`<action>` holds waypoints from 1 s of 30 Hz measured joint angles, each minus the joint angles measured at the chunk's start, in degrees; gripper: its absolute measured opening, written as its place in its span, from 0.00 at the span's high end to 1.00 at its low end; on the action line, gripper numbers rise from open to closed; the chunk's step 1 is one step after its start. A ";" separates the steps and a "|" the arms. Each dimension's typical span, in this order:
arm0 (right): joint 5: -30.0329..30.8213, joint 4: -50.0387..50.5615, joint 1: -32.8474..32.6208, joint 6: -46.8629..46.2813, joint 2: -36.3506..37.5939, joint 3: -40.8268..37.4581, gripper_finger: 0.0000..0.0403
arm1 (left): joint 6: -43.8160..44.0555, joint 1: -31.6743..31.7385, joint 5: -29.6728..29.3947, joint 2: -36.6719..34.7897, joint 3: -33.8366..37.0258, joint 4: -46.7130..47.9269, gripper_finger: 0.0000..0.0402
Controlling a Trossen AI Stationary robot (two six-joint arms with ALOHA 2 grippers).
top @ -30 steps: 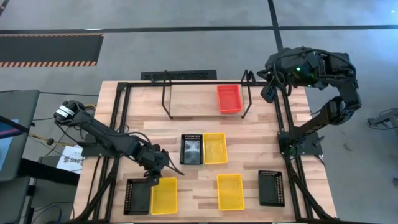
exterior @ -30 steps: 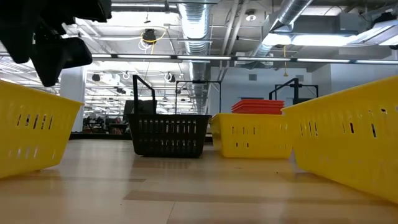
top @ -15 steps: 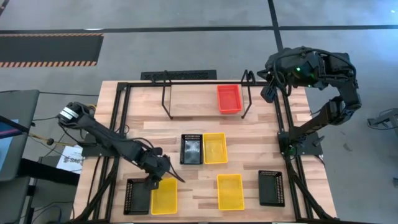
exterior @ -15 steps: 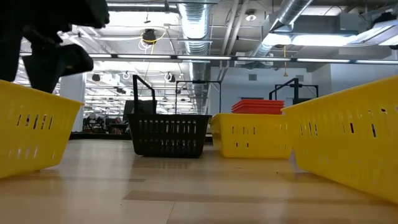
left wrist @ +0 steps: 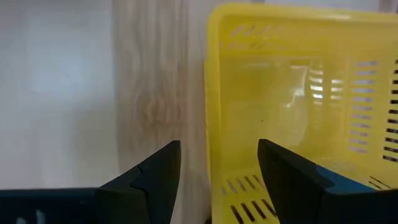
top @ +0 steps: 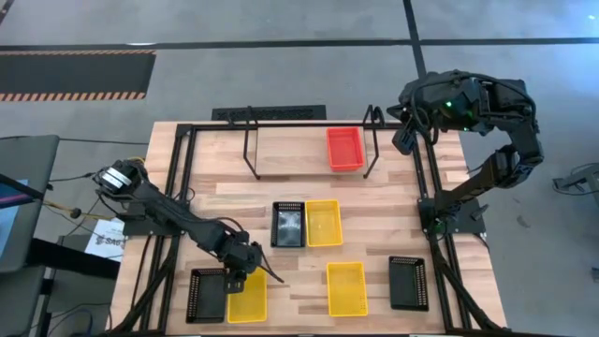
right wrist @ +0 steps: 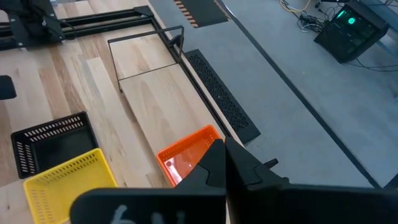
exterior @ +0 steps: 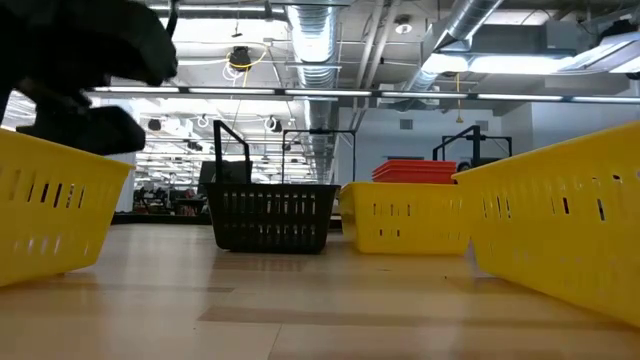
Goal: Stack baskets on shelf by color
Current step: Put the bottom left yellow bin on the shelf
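My left gripper (top: 245, 271) hangs open, pointing down, over the far end of a yellow basket (top: 247, 296) at the near left. In the left wrist view the gripper (left wrist: 217, 171) straddles one wall (left wrist: 210, 93) of that basket (left wrist: 298, 93), one finger outside over the wood and one over the inside, touching nothing. It shows as a dark shape (exterior: 85, 105) over that basket (exterior: 50, 215) in the low view. Red baskets (top: 343, 148) sit on the right end of the shelf (top: 281, 140). My right gripper (right wrist: 222, 163) is shut, held high at the far right (top: 404, 139).
A black basket (top: 206, 295) lies just left of the near-left yellow one. A black (top: 287, 225) and a yellow basket (top: 324, 223) sit side by side mid-table. Another yellow (top: 346, 287) and a black basket (top: 408, 283) rest near the front edge. The shelf's left part shows bare wood.
My left gripper has come down and toward the table's near edge, from above the bare wood to the far end of the near-left yellow basket, staying open. The baskets have kept their places.
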State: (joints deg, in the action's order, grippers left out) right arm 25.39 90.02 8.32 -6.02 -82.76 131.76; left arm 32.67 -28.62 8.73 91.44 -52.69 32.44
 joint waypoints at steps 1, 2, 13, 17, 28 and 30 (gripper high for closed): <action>-0.01 0.00 0.00 0.00 -0.01 0.00 0.98 | 0.03 0.00 0.40 0.47 0.00 0.20 0.50; 0.00 -0.01 0.00 0.00 -0.01 0.00 0.98 | 0.40 0.00 0.93 0.77 0.00 0.12 0.50; -0.01 0.00 0.00 0.02 -0.01 0.00 0.98 | 8.64 4.10 3.14 1.31 0.00 -0.10 0.97; 0.00 0.00 0.00 0.02 -0.01 0.00 0.98 | 7.46 6.47 4.24 0.77 -1.64 2.20 0.99; -0.02 0.00 0.00 -0.02 -0.01 0.00 0.98 | -5.31 15.02 -4.53 -6.02 -27.51 29.91 1.00; -0.02 -0.02 0.00 -0.02 0.00 0.00 0.98 | -7.67 16.83 -9.28 -6.45 -34.29 34.84 1.00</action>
State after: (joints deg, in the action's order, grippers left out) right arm 25.36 90.00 8.32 -6.04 -82.76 131.76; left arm 25.00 -11.79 -0.54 84.98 -86.97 67.28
